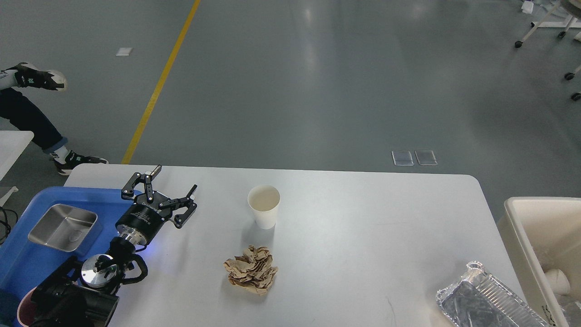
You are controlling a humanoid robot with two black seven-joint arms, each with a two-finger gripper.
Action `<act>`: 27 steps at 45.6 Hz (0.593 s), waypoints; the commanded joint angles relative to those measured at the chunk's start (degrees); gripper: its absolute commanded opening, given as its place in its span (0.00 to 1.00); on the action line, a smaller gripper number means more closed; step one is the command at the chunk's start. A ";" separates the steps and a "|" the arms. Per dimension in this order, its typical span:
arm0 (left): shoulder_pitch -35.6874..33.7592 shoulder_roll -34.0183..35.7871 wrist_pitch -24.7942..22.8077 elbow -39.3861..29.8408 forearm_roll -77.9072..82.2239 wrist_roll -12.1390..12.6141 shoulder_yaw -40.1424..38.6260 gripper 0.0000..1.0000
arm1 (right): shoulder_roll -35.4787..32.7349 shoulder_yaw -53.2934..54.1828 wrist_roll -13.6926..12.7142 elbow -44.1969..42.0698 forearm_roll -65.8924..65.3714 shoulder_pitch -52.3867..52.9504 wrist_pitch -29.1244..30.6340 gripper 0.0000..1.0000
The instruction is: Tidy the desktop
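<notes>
While the left gripper [170, 181] hovers empty with fingers spread over the surface [363, 236] near its far left corner, beside the blue tray [27, 259], paper cup [263, 205], crumpled paper [251, 269] and foil tray [485, 299] apparently await clearing, right gripper unseen.

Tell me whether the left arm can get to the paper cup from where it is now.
Probably yes: the left gripper is open, and only bare desktop lies between it and the upright paper cup.
</notes>
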 commanded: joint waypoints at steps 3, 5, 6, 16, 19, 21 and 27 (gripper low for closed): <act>0.28 0.14 0.14 0.03 0.00 -0.07 0.00 0.98 | 6.26 -2.06 -0.14 -0.19 0.38 -0.09 -1.31 1.00; 0.28 0.23 0.23 0.03 0.00 0.02 -0.09 0.98 | 7.85 -2.50 -0.40 -0.54 1.26 -0.18 -2.18 1.00; 0.28 0.23 0.23 0.03 0.00 0.02 0.00 0.98 | 8.65 -2.94 -0.49 -0.63 1.87 -0.27 -2.89 1.00; 0.63 0.49 0.41 0.03 0.00 -0.07 -0.09 0.98 | 14.27 -5.14 -0.31 -2.30 3.37 -3.95 -7.90 1.00; 0.63 0.49 0.41 0.03 0.00 -0.07 -0.09 0.98 | 15.24 -5.14 -0.23 -2.56 3.37 -5.36 -9.13 1.00; 0.63 0.49 0.41 0.03 0.00 -0.07 -0.09 0.98 | 15.51 -5.14 -0.14 -2.65 3.37 -6.33 -9.74 1.00; 0.72 0.49 0.50 0.03 0.00 -0.07 -0.09 0.98 | 16.12 -5.14 -0.05 -2.74 3.37 -8.26 -11.50 1.00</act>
